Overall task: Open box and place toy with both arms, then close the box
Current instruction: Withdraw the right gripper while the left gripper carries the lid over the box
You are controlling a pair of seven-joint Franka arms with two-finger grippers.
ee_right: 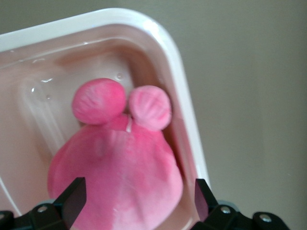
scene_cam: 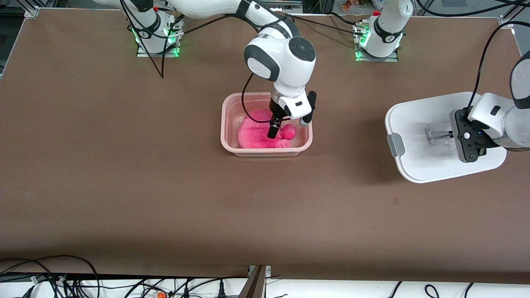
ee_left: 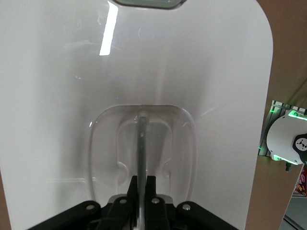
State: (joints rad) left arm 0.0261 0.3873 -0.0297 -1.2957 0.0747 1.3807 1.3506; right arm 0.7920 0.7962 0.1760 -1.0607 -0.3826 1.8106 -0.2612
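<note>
The pale pink tub [scene_cam: 225,124] of the box stands open in the middle of the table. The pink toy [scene_cam: 253,134] lies inside it. My right gripper [scene_cam: 274,133] hangs open just over the toy, its fingers apart on either side and not touching it. The right wrist view shows the toy [ee_right: 120,158], its two ears up, in the tub [ee_right: 180,81] between my right gripper's [ee_right: 139,194] spread fingertips. The white lid [scene_cam: 418,120] with a grey clip [scene_cam: 395,145] is at the left arm's end. My left gripper [scene_cam: 452,135] is shut on its centre handle [ee_left: 142,139].
Both arm bases [scene_cam: 155,35] [scene_cam: 383,37] stand along the table's edge farthest from the front camera. Cables [scene_cam: 62,277] lie along the nearest edge. The left arm's base also shows in the left wrist view [ee_left: 288,139] past the lid [ee_left: 144,62].
</note>
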